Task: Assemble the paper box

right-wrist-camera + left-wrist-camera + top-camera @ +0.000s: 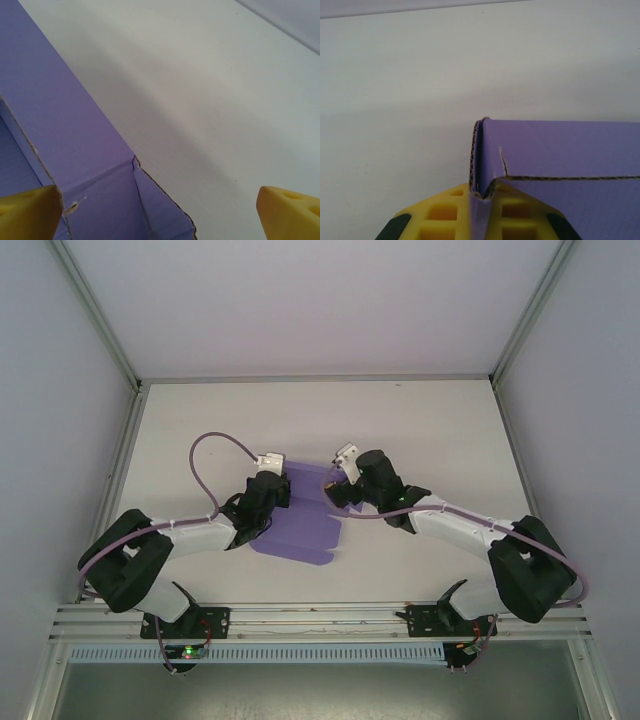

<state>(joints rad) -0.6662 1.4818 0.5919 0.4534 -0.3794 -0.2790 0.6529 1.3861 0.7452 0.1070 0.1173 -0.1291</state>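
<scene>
- Table (420,430): white, matte top, filling the middle of the overhead view.
- Wall panels (50,440): pale grey, standing at 9, 12 and 3 o'clock of the table.
- Frame posts (93,310): bare metal, slanting up from the far corners at 10 and 2 o'clock.
- Rails (320,615): silver, stacked along the near edge at 6 o'clock.
- Slotted strip (320,652): white, just below the rails.

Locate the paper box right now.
In the top view, the paper box lies on the table, centre; the left fingers pinch its upright flap, the right fingers stand open at its right edge.
</scene>
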